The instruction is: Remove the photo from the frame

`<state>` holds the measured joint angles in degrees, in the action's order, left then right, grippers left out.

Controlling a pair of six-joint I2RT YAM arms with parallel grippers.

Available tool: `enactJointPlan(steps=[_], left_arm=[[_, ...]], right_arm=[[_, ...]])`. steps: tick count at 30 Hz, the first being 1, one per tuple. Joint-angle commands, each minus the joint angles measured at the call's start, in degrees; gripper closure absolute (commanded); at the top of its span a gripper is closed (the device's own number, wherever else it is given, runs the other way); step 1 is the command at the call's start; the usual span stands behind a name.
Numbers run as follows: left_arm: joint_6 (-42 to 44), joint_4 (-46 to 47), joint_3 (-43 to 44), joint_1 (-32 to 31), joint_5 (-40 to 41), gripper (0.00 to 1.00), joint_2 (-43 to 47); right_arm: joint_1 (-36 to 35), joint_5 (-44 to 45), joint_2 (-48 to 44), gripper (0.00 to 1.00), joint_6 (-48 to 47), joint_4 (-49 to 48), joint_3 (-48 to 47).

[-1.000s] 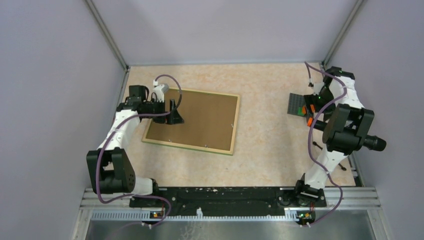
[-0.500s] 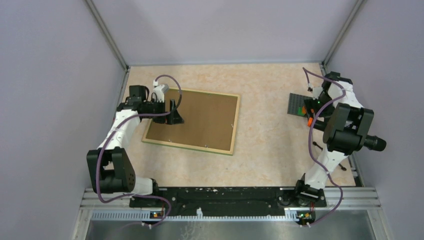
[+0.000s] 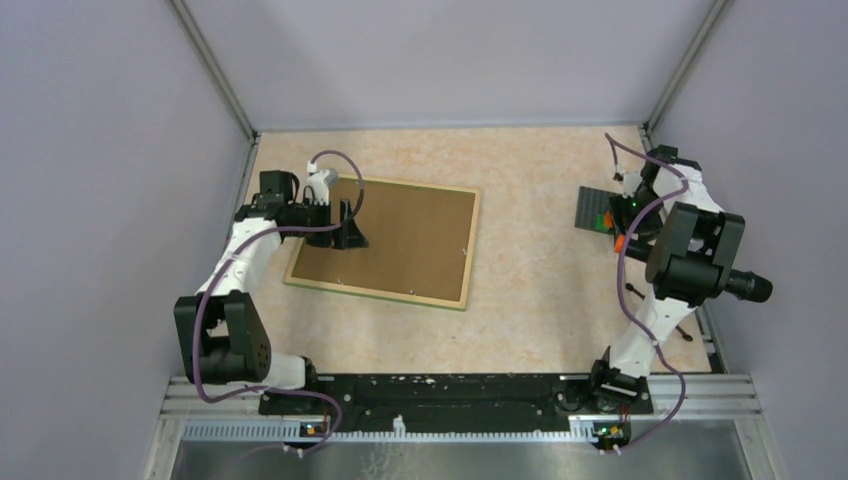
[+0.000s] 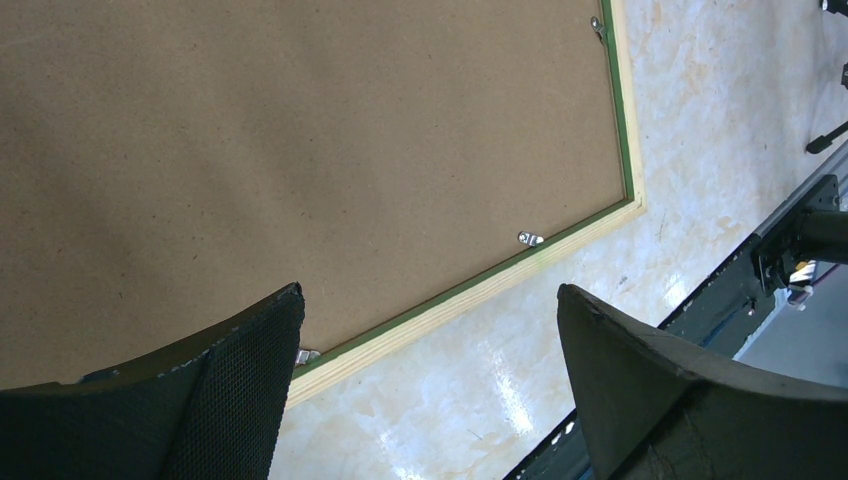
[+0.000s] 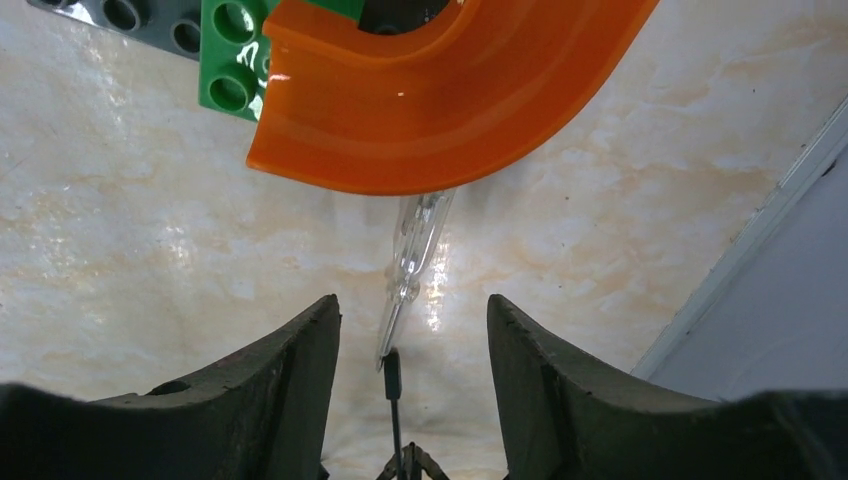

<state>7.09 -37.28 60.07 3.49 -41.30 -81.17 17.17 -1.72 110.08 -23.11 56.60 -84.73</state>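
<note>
The frame (image 3: 385,243) lies face down left of the table's middle, its brown fibreboard back (image 4: 300,150) up and a thin green border (image 4: 627,130) round it. Small metal clips (image 4: 529,238) sit along its near edge. The photo is hidden under the back. My left gripper (image 3: 345,225) hovers over the frame's left part, open, with its jaws (image 4: 430,320) above the fibreboard and holding nothing. My right gripper (image 3: 625,215) is far off at the right wall, its jaws (image 5: 412,320) apart around a thin clear-handled tool (image 5: 415,250) without touching it.
A grey baseplate (image 3: 592,208) with a green brick (image 5: 232,60) and an orange curved piece (image 5: 440,90) lies just beyond the right gripper. Thin dark tools (image 3: 635,290) lie by the right arm. The right wall's rail (image 5: 760,240) is close.
The right gripper's jaws have narrowed and its wrist has moved down slightly. The left arm and the frame have not moved.
</note>
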Motion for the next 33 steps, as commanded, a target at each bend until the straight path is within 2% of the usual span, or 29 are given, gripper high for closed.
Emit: enactJointPlan(steps=[1,9,17,21,26,31,33], left_arm=[[-0.52,0.93,1.09,-0.23,-0.37,0.01,-0.47],[-0.5,1.02,1.25,-0.23,-0.25,0.01,-0.86],[-0.31,0.71,1.77,-0.23,0.03,0.01,-1.4],[-0.11,0.39,2.21,-0.23,0.14,0.01,-1.64],[0.15,0.17,2.91,-0.22,0.34,0.01,-1.62],[0.24,-0.26,3.7,-0.22,0.32,0.01,-1.74],[-0.03,-0.44,3.77,-0.21,-0.14,0.01,-1.64]], right_arm=[[0.83,-0.79,1.44,0.46,1.33,-2.67,1.21],[0.85,-0.33,2.04,0.53,1.78,-5.36,4.18],[0.85,-0.36,2.43,0.54,2.24,-7.55,6.33],[0.84,-1.08,2.27,0.6,2.37,-7.88,7.19],[0.86,-2.72,0.77,0.76,1.9,-7.41,7.94],[0.67,-4.71,-0.76,1.0,0.55,-4.75,6.95],[0.41,-5.51,-1.69,1.0,-0.4,-3.78,6.62]])
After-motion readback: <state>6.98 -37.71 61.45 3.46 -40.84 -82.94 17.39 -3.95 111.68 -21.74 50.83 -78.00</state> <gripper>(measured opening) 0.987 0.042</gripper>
